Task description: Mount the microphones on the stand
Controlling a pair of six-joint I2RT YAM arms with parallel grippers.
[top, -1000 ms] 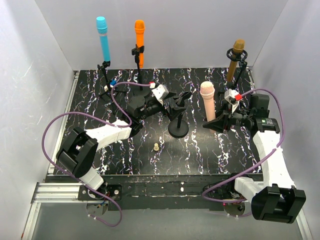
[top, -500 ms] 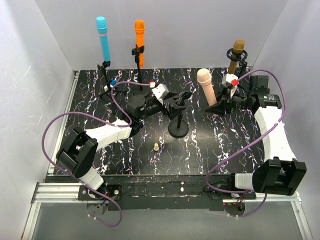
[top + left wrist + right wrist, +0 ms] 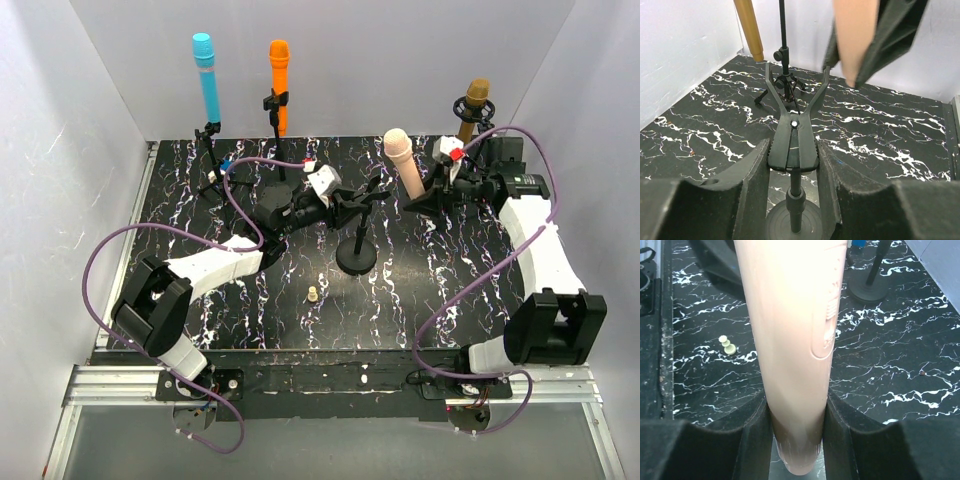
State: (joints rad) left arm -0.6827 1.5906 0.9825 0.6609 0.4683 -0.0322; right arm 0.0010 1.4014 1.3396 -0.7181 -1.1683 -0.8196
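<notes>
The pale pink microphone stands near upright at upper centre-right of the top view, its lower end clamped in my right gripper. Just to its left in the frame, my left gripper pinches the stand clip, so I judge the right arm does the inserting.

- You see a black table with white marble veins; it carries everything.
- Near its middle stands the round-base stand, upright, its flat disc foot resting on the surface.
- Just in front of this foot, a little toward the left arm's side, lies a small beige peg, apart from the disc.
- Along the far edge you find three stands: the left tripod stand, the middle stand, on a round disc base, close beside it, and the right tripod stand in the far right corner, partly hidden.
</notes>
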